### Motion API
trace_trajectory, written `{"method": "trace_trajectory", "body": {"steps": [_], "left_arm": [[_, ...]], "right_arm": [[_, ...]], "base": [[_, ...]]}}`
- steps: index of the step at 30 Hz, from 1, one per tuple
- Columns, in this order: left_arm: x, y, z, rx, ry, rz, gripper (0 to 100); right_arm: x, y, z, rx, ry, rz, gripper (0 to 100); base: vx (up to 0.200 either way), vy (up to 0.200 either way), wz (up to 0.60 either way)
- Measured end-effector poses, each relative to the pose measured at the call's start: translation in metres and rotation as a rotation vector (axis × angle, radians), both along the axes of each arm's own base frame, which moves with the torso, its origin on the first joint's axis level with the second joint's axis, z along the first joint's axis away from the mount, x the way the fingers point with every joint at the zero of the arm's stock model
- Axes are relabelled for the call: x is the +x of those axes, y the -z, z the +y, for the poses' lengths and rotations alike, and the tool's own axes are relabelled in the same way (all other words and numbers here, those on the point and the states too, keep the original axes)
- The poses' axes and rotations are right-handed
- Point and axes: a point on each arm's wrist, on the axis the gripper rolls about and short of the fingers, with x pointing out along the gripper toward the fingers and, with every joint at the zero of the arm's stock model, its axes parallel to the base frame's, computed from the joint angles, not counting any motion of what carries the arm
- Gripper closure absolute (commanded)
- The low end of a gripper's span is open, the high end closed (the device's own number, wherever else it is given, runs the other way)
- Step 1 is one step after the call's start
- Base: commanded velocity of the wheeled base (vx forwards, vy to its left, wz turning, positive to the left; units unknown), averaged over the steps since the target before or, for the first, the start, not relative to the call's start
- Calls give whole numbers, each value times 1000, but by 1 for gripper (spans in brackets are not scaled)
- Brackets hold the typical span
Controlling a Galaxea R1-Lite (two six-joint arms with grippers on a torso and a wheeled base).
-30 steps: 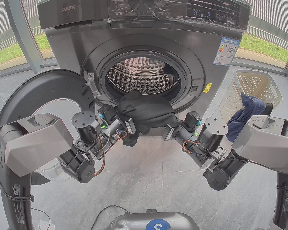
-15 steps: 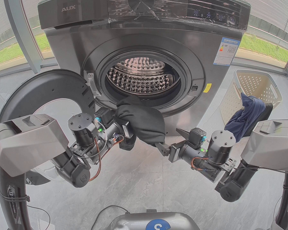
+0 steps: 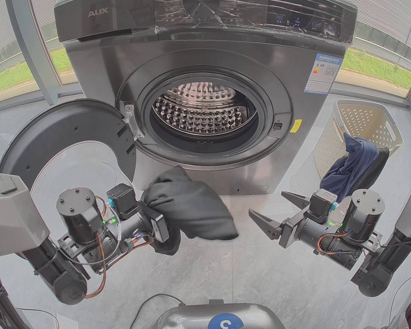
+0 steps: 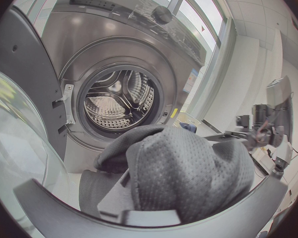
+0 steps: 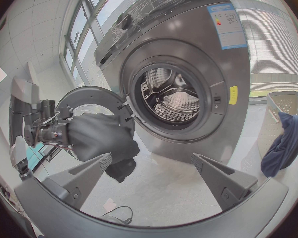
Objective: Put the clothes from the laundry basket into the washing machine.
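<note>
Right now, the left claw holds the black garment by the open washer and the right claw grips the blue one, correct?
No: the right claw is open and empty, apart from the blue garment draped on the laundry basket; see the head view. The left claw holds the black garment.

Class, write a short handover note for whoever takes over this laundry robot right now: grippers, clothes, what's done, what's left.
Left gripper shut on the black garment, held low before the washing machine; door open.
Right gripper open, holding nothing.
Blue garment hangs over the laundry basket rim.
Done: black garment out of the basket.
Left: load it into the drum, then the blue one.
</note>
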Motion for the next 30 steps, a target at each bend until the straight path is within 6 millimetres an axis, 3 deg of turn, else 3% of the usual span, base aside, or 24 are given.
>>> {"method": "trace_trajectory", "body": {"steps": [4, 12, 30], "left_arm": [[-16, -3, 8, 25, 27, -1, 100], [-21, -2, 15, 43, 31, 5, 100], [-25, 4, 9, 59, 56, 27, 100]], "right_arm": [[2, -1, -14, 2, 91, 8, 0], [6, 0, -27, 7, 141, 24, 0], [5, 11, -24, -14, 130, 66, 0]], "base": [[0, 0, 0], [0, 0, 0], [200, 0, 0]]}}
